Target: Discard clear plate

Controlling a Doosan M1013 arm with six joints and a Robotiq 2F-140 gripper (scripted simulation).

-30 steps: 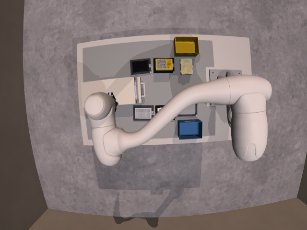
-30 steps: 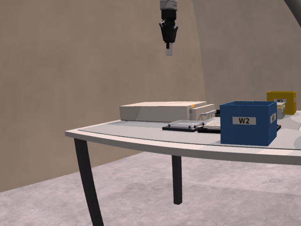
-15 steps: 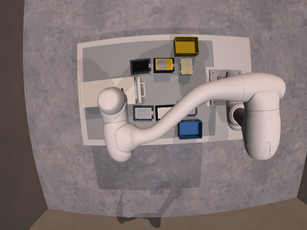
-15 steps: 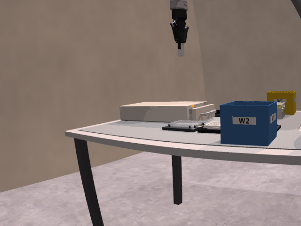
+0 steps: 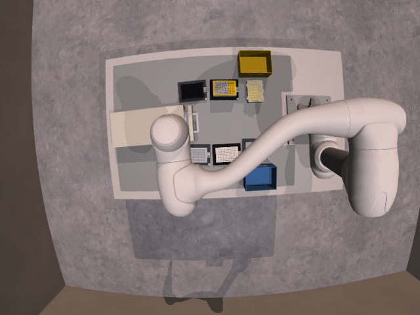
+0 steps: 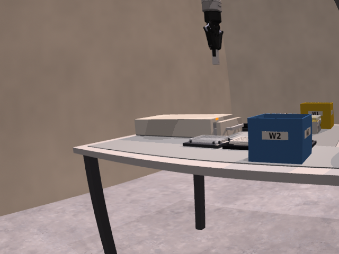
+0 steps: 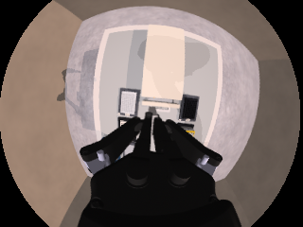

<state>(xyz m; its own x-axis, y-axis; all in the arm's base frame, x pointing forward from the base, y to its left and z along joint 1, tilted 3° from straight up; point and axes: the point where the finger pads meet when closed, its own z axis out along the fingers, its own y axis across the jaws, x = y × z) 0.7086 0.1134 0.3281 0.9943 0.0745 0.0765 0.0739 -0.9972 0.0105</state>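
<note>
A clear plate (image 5: pixel 198 155) (image 6: pixel 209 139) (image 7: pixel 128 101) lies in a black nest near the front of the bench, next to the beige device. The yellow bin W1 (image 5: pixel 254 63) (image 6: pixel 317 113) stands upright at the far edge of the bench. My gripper (image 6: pixel 215 59) (image 7: pixel 151 112) is shut and empty, pointing straight down. It hangs high above the bench, over the near end of the beige device. In the overhead view the wrist hides it.
The blue bin W2 (image 5: pixel 260 177) (image 6: pixel 279 137) stands at the front edge. A beige device (image 5: pixel 135 126) (image 6: pixel 180 124) (image 7: pixel 163 61) lies at the left. A black plate (image 5: pixel 192 90), a yellow plate (image 5: pixel 224 88), a pale plate (image 5: pixel 254 90) and a white plate (image 5: pixel 226 154) lie around.
</note>
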